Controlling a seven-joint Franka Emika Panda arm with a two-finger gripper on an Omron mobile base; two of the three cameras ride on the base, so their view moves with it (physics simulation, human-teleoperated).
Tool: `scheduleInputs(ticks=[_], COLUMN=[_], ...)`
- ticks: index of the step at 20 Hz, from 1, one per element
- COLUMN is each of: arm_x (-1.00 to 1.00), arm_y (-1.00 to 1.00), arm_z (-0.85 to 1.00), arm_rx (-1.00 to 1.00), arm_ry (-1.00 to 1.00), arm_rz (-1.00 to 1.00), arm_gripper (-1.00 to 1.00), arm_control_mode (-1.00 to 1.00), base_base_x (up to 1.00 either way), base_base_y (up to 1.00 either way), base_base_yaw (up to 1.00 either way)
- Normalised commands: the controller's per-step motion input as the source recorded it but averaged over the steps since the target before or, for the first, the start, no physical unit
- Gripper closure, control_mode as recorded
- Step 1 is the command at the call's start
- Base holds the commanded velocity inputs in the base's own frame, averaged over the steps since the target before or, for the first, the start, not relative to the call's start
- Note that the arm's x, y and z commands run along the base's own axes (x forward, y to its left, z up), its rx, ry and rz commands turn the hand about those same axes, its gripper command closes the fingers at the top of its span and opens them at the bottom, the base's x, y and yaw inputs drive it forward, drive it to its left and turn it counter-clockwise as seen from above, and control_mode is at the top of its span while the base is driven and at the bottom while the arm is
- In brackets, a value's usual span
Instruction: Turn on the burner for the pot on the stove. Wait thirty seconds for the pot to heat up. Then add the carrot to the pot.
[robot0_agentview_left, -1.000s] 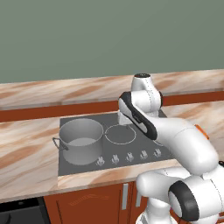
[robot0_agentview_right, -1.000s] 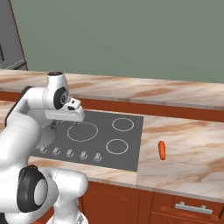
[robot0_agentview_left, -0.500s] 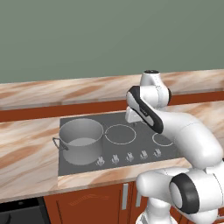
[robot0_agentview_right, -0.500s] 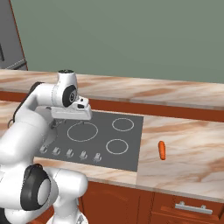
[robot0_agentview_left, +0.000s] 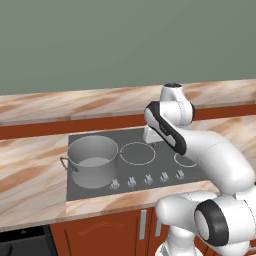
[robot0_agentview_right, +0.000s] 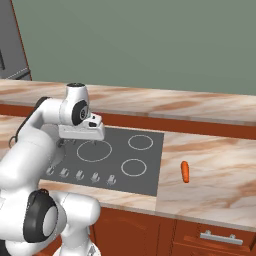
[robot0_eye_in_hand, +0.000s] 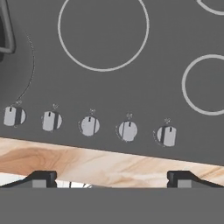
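Pot (robot0_agentview_left: 93, 159) sits on the left-hand burner of the stove (robot0_agentview_left: 165, 141), off to the pincer's left; in the hand view just its loop handle (robot0_eye_in_hand: 6, 26) shows at the top-left edge. Carrot (robot0_agentview_right: 185, 171) lies flat on the marble counter (robot0_agentview_right: 210, 165), right of the stove and well apart from the pincer. Pincer (robot0_eye_in_hand: 111, 178) hangs above the stove's front part, pointing down, jaws spread wide, nothing between them. Fingertips (robot0_eye_in_hand: 40, 178) frame the counter's front edge in the hand view. Row of five silver knobs (robot0_eye_in_hand: 89, 126) lies just ahead of the tips, untouched. Large ring marking (robot0_eye_in_hand: 103, 26) beyond the knobs, smaller ring (robot0_eye_in_hand: 205, 85) to its right. In the right base view the hand (robot0_agentview_right: 81, 132) sits over the big ring.
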Motion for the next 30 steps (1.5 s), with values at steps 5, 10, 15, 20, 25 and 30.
scheduleInputs(ticks=[5,10,15,20,25,30], arm_x=[-0.12,-0.14,-0.55,-0.36,0.05,0.25], arm_y=[0.0,0.01,0.14,0.32,0.48,0.48], arm_z=[-0.18,-0.17,-0.01,-0.05,0.0,-0.12], arm_rx=[0.0,0.0,0.06,0.09,0.0,0.0], arm_ry=[0.0,0.0,0.0,0.0,0.08,0.06], arm_rz=[0.0,0.0,0.01,0.06,0.0,0.0], arm_gripper=[-1.0,-1.0,-1.0,-1.0,-1.0,-1.0], arm_control_mode=[-1.0,-1.0,-1.0,-1.0,-1.0,-1.0], base_base_x=[0.0,0.0,0.0,0.0,0.0,0.0], base_base_y=[0.0,0.0,0.0,0.0,0.0,0.0], base_base_yaw=[0.0,0.0,0.0,0.0,0.0,0.0])
